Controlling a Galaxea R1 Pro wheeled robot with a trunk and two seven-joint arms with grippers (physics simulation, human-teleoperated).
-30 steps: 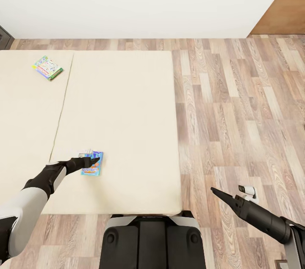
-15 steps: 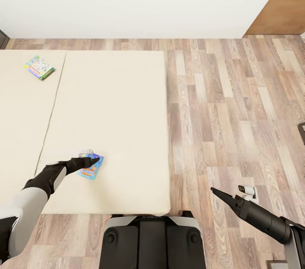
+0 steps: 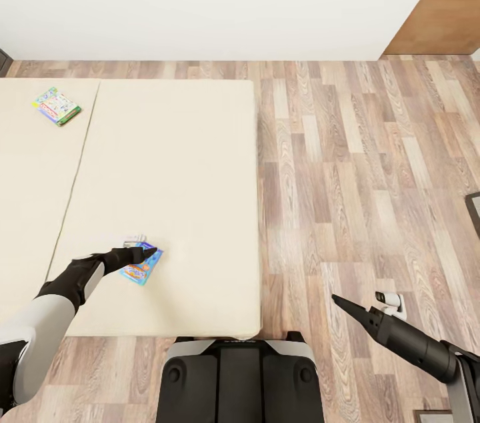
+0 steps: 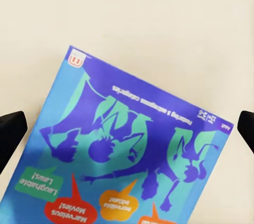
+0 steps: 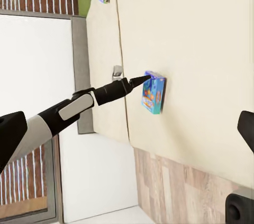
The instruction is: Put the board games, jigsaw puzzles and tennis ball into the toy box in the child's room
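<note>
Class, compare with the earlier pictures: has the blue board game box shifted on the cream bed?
Yes, to the right: cream bed slid left in view, but blue board game box stayed almost in place.

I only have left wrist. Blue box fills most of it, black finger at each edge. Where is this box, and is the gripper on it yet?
Observer: The blue board game lies flat on the bed, near the bed's front edge. The left gripper is poised at it, jaws wide, not closed on it.
Operator: Second game?
Observer: The green-edged board game lies far back on the bed, across the seam, well beyond the left arm.
Operator: Right arm doing anything?
Observer: No. The right gripper hangs over the wood floor beside the bed, holding nothing; the right wrist view shows its fingers spread.
</note>
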